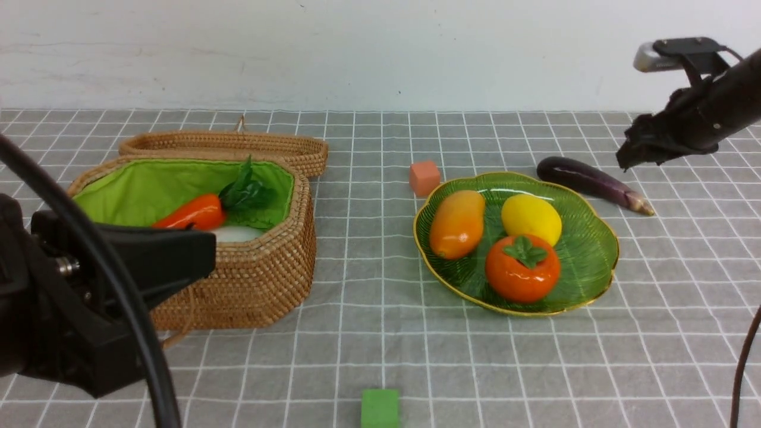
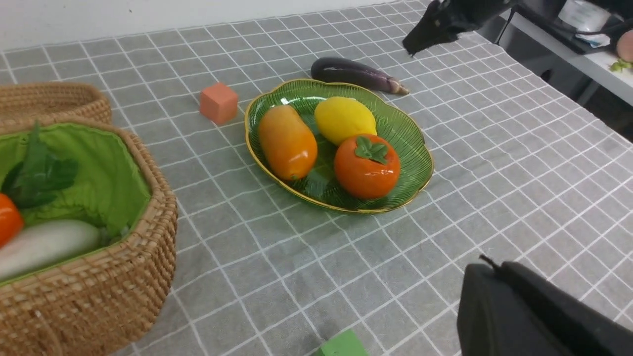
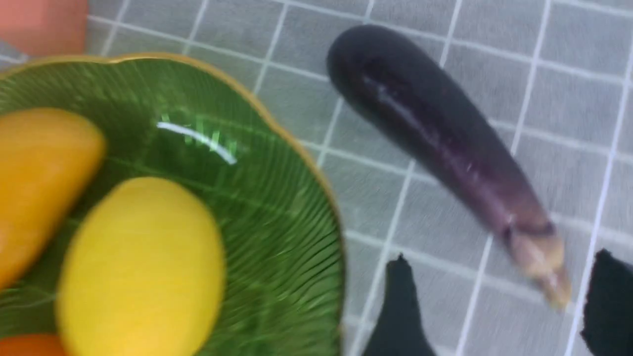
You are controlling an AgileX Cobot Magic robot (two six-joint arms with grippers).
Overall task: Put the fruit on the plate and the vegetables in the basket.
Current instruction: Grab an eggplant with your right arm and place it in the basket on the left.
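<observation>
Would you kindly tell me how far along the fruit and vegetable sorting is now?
Done: the mango, lemon and round orange fruit sit on the plate; the carrot and radish lie in the basket. In hand: the right end effector hovers open near the eggplant, holding nothing. Left: the eggplant, on the cloth beside the plate, must go into the basket.

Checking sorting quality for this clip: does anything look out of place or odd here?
Only the eggplant: it lies on the tablecloth beside the plate, while the carrot and radish are in the basket. The open right gripper hangs over its stem end.
</observation>
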